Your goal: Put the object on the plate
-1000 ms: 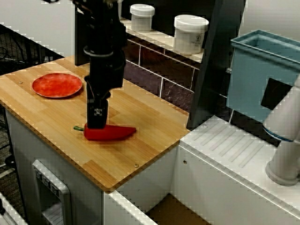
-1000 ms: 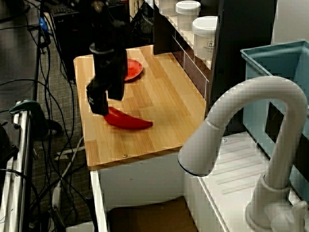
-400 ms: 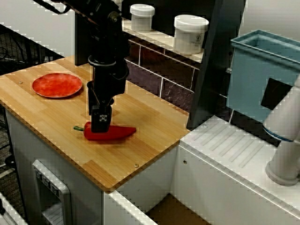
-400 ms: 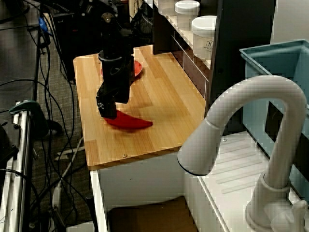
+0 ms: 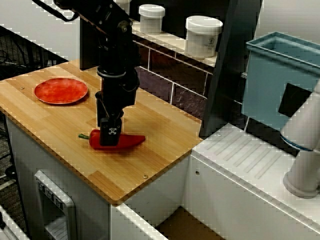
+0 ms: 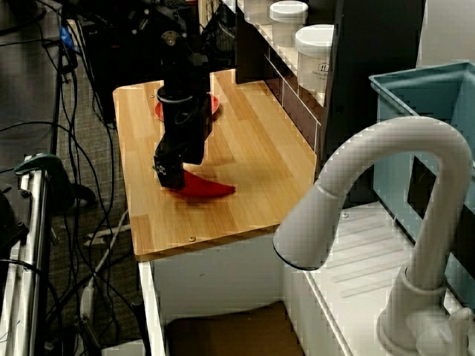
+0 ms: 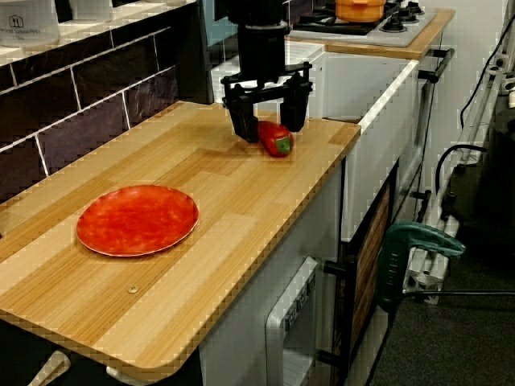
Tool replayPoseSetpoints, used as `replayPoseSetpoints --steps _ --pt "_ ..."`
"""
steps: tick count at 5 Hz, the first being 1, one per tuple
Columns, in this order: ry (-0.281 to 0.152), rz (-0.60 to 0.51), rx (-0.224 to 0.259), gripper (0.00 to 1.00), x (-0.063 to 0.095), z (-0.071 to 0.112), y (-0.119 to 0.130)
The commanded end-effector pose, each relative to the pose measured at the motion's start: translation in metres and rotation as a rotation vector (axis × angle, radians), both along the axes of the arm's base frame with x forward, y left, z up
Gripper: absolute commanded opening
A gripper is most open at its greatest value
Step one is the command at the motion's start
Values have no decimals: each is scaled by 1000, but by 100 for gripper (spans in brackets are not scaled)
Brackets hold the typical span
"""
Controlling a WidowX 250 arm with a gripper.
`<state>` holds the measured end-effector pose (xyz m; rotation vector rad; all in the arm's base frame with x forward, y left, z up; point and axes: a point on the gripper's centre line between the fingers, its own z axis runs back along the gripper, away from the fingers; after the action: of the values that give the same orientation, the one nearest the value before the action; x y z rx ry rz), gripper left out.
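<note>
Even, fairly bright indoor light falls on the pale wooden countertop (image 5: pixel 150 150), with a soft shadow pooling just beside the black pincer (image 7: pixel 268 129). A small glint shows on the glossy red pepper (image 6: pixel 204 187). The curved white faucet (image 6: pixel 371 185) looms close and soft. Edges look jagged, pixelated.

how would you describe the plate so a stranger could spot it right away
On the wooden countertop, look toward the end away from the sink. The plate lies flat there, alone, apart from the pepper and gripper. It is the only round, shallow, mottled orange-red dish.
</note>
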<state>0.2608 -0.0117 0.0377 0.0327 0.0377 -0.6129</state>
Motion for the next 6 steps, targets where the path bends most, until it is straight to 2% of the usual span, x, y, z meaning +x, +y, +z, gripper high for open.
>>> replayPoseSetpoints --steps 1,2,3,4,5,6 --pt "-12 11 17 100 3 -9 3" --pt "-2 -3 13 0 4 -5 5" --pt "-5 -13 -9 0 4 6 9" --pt "-33 -33 -23 0 7 31 27" --pt "-61 12 -39 0 15 56 64" --pt "-89 89 -37 0 18 68 103"
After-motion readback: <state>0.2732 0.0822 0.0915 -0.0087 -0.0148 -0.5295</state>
